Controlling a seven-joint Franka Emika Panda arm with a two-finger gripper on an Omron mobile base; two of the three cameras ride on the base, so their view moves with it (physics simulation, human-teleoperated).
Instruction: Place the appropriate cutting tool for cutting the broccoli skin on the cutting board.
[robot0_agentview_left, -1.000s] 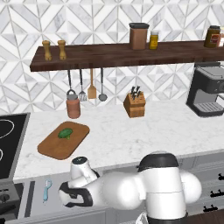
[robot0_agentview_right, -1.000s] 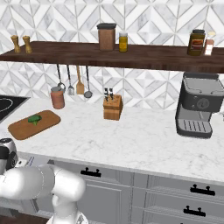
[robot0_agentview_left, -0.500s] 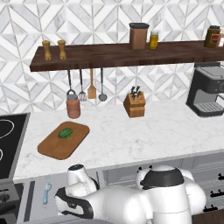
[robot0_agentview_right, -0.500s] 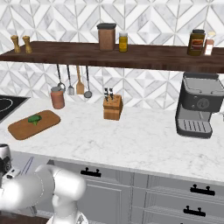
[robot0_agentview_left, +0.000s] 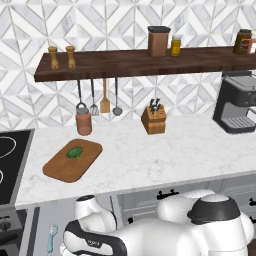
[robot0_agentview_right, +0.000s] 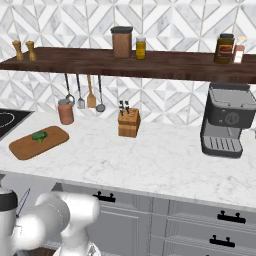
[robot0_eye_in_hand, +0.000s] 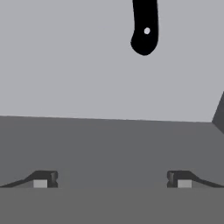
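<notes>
Matt brown wooden cutting board (robot0_agentview_left: 60, 167), glossy black knife handle (robot0_eye_in_hand: 145, 30), veined marble counter (robot0_agentview_left: 165, 155)

cutting board (robot0_agentview_left: 70, 161): on the desk (robot0_agentview_left: 165, 155), near its left end, beside the stove
broccoli (robot0_agentview_left: 75, 152): on the board, toward its back edge
jar (robot0_agentview_left: 84, 123): behind the board, by the wall
knife block (robot0_agentview_left: 153, 120): mid-desk, at the back edge
coffee machine (robot0_agentview_left: 237, 102): right end of the desk
peeler (robot0_agentview_left: 52, 236): in the drawer below the desk's front edge, left of the arm
knife (robot0_eye_in_hand: 144, 26): its handle lies on the drawer floor, ahead of the gripper (robot0_eye_in_hand: 112, 181)

White arm folded low below counter level, gripper (robot0_eye_in_hand: 112, 183) with fingertips spread wide, holding nothing.
</notes>
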